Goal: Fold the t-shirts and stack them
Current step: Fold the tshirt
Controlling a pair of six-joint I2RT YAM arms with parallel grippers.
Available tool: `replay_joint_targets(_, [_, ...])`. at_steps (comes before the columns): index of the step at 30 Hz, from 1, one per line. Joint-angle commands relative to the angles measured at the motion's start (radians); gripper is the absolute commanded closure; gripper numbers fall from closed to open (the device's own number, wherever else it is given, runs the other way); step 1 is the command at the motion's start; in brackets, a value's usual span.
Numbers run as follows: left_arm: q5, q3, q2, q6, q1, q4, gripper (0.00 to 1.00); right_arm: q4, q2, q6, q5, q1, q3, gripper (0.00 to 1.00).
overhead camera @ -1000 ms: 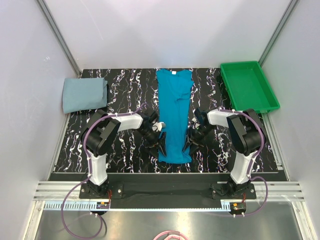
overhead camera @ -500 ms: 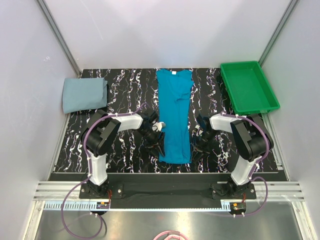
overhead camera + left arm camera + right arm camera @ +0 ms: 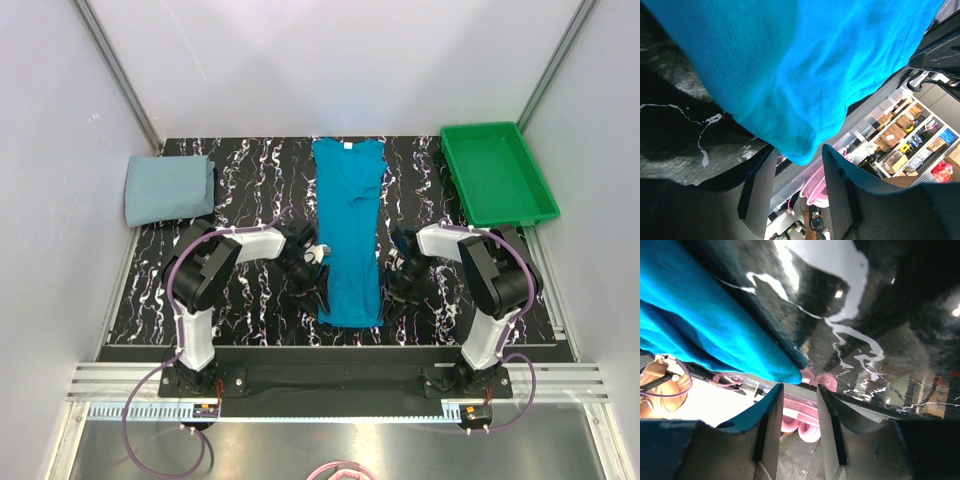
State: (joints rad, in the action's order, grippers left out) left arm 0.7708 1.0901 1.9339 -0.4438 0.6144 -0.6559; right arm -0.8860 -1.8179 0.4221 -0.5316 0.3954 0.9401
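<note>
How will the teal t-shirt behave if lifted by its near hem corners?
The bright teal-blue cloth t-shirt probably drapes limply: it lies flat with soft creases. Likely light; the knit looks thin. Its long body may sag and drag.

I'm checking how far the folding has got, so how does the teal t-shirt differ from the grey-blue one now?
The teal t-shirt lies as a long narrow strip down the middle of the table; the grey-blue t-shirt is a compact folded rectangle at the far left. The left gripper and right gripper flank the teal one's near end; neither is by the grey-blue one. Both lie flat on the table, outside the green tray.
</note>
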Motion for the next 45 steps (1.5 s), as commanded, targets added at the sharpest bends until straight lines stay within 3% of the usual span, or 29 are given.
replay_joint_targets(1, [-0.037, -0.01, -0.006, 0.008, 0.001, 0.012, 0.53, 0.028, -0.072, 0.003, 0.018, 0.014, 0.011, 0.59])
replay_joint_targets(15, [-0.027, -0.003, 0.0, 0.004, 0.001, 0.012, 0.55, 0.041, -0.143, 0.009, 0.145, 0.094, 0.046, 0.65])
replay_joint_targets(18, [-0.028, 0.002, 0.0, 0.004, 0.001, 0.012, 0.55, 0.059, -0.152, 0.006, 0.139, 0.102, 0.046, 0.81])
replay_joint_targets(19, [-0.027, 0.001, 0.0, 0.004, 0.001, 0.013, 0.55, 0.062, -0.152, 0.004, 0.139, 0.103, 0.052, 0.99])
replay_joint_targets(22, [-0.031, -0.009, -0.016, 0.007, 0.001, 0.015, 0.57, 0.05, -0.132, -0.003, 0.154, 0.105, 0.071, 1.0])
replay_joint_targets(23, [-0.033, -0.01, -0.021, 0.008, 0.001, 0.013, 0.63, 0.045, -0.111, -0.005, 0.159, 0.105, 0.075, 1.0])
replay_joint_targets(24, [-0.042, -0.01, -0.033, 0.013, -0.001, 0.006, 0.92, 0.041, -0.095, -0.006, 0.163, 0.105, 0.078, 1.0])
replay_joint_targets(25, [-0.053, -0.009, -0.042, 0.017, -0.001, -0.004, 1.0, 0.033, -0.081, -0.006, 0.168, 0.103, 0.089, 1.0])
replay_joint_targets(34, [-0.116, 0.005, -0.116, 0.08, -0.05, -0.063, 1.0, -0.011, 0.126, -0.048, 0.191, 0.05, 0.135, 1.0])
replay_joint_targets(45, [-0.198, 0.255, -0.118, 0.209, -0.051, -0.18, 1.0, 0.047, 0.284, -0.08, 0.168, -0.012, 0.166, 1.0])
